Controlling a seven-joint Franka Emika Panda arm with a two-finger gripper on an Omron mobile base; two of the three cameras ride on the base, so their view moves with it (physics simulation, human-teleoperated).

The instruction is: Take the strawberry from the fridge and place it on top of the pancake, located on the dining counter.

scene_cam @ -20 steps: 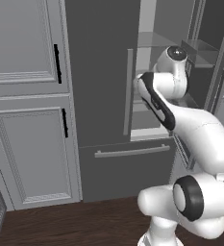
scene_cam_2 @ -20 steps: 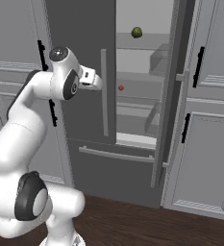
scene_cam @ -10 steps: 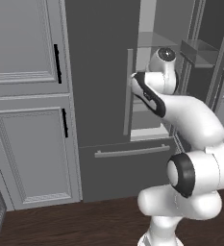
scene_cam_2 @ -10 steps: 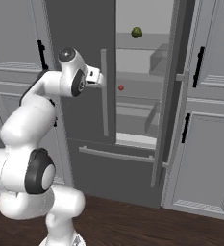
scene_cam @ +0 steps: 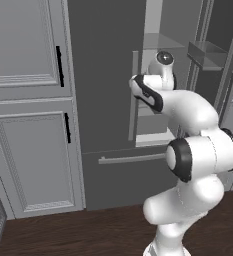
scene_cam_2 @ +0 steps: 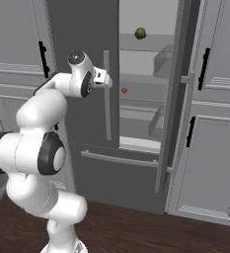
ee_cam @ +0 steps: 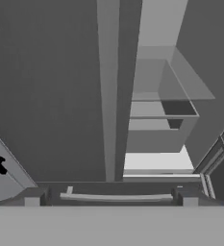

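The fridge [scene_cam_2: 94, 29] stands straight ahead, its left door shut and its right door [scene_cam_2: 178, 89] swung open, seen edge-on. The strawberry [scene_cam_2: 124, 90], a tiny red berry, lies on a middle shelf inside. My gripper [scene_cam_2: 106, 79] is at about the berry's height, just in front of the left door's vertical handle [scene_cam_2: 107, 94] and left of the opening. Its fingers are too small to make out. The hand view looks along that handle [ee_cam: 116, 91] at the pale shelves [ee_cam: 156, 115]. The pancake and the dining counter are out of view.
A dark green round item [scene_cam_2: 140, 33] sits on the upper shelf. The lower drawer's bar handle [scene_cam_2: 119, 159] runs below the opening. The open door carries a bin [scene_cam: 208, 54]. Light grey cabinets with black handles [scene_cam_2: 203, 69] [scene_cam: 59, 65] flank the fridge.
The arm has folded and turned, bringing the hand closer to the left door's handle and the opening. The strawberry, the green item and the doors have not moved.
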